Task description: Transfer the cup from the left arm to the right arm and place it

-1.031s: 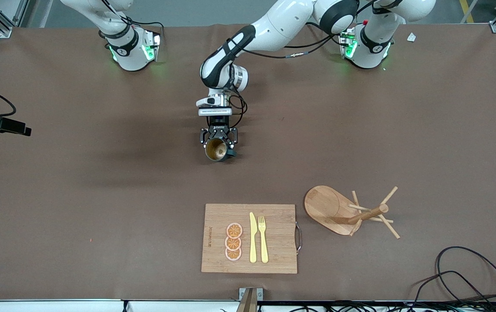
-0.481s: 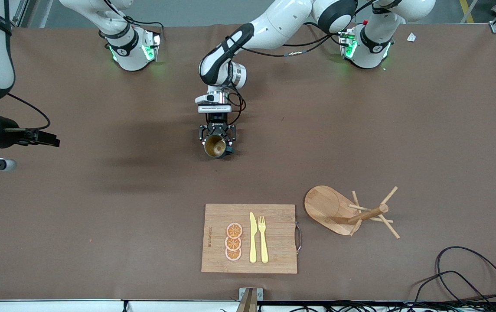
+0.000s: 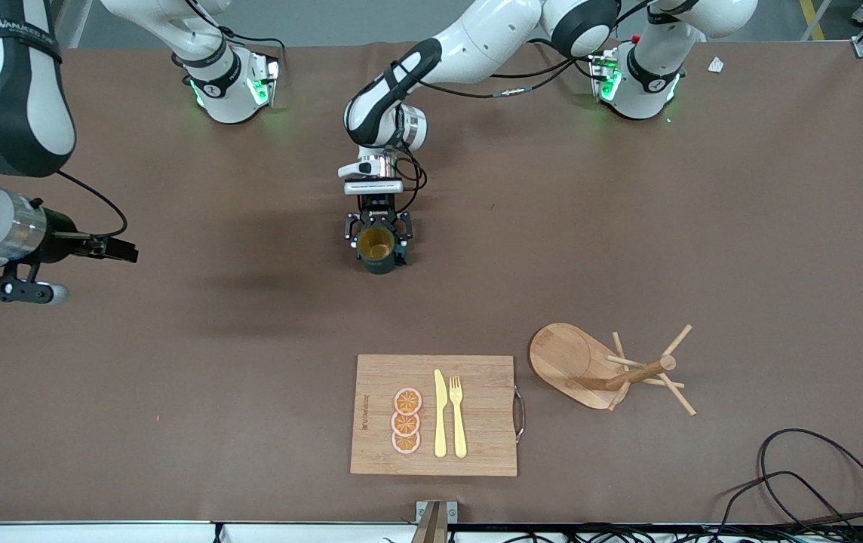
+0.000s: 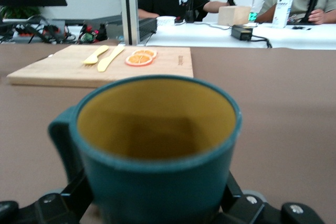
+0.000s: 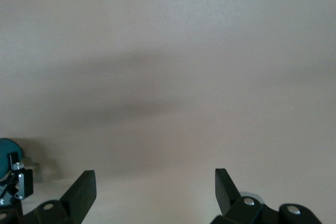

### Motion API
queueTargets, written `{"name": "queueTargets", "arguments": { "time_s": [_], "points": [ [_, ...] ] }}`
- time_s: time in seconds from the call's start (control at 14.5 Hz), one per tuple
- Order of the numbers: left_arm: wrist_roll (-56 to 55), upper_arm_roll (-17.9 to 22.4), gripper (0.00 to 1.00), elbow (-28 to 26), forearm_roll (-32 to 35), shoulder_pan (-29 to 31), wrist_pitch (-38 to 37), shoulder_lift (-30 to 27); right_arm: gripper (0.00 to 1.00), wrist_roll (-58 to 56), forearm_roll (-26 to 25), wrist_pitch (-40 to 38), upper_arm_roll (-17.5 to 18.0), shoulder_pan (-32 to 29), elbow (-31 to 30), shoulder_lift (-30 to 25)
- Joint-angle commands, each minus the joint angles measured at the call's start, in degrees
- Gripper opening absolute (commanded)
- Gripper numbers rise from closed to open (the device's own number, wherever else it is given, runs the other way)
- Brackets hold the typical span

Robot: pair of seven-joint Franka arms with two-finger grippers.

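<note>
Left arm reaches from its base in to the table's (image 3: 175, 377) middle. The left gripper (image 3: 377, 243) is low over the brown surface, pointing toward the front camera.

The cup (image 3: 376, 246) sits inside that gripper: dark teal outside, tan-yellow inside, mouth up and upright. In the left wrist view the handle shows on 1 side of the body. I cannot tell if the gripper is clamped on the cup or merely around it. I also cannot tell if the cup's base touches the table.

The right gripper (image 3: 121, 250) hangs over bare table toward the right arm's end, well apart from the cup. Its 2 fingers (image 5: 84, 187) are spread wide with nothing between them. An edge of the cup and part of the left gripper show at the rim of the right wrist view.

The wooden board (image 3: 484, 445) lies flat, nearer to the front camera than the cup, with a metal handle on the edge toward the left arm's end.
- 3 orange slices (image 3: 406, 421) lie on it in a row, touching.
- The yellow knife (image 3: 440, 415) and yellow fork (image 3: 459, 416) lie side by side just beside the slices.

A wooden peg stand (image 3: 605, 371) is beside the board, toward the left arm's end. A black cable (image 3: 816, 452) loops at the table's near corner on that end.
</note>
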Motion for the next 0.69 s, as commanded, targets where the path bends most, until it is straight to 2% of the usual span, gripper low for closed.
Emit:
{"name": "queueTargets", "arguments": {
  "time_s": [0.0, 0.28, 0.62],
  "points": [
    [0.73, -0.08, 1.00, 0.14, -3.40, -1.00, -0.42, -1.20, 1.00, 5.18, 0.45, 2.42, -0.13, 2.64, -2.82, -1.26],
    [4.85, -1.05, 1.00, 0.13, -11.83, -1.09, -0.51, -4.44, 1.00, 9.31, 0.45, 5.15, -0.13, 4.84, -5.19, -1.35],
    [12.23, -3.16, 1.00, -0.04, -26.93, -0.38, -0.42, -10.86, 1.00, 24.41, 0.45, 8.66, -0.13, 11.24, -7.48, -1.35]
  ]
}}
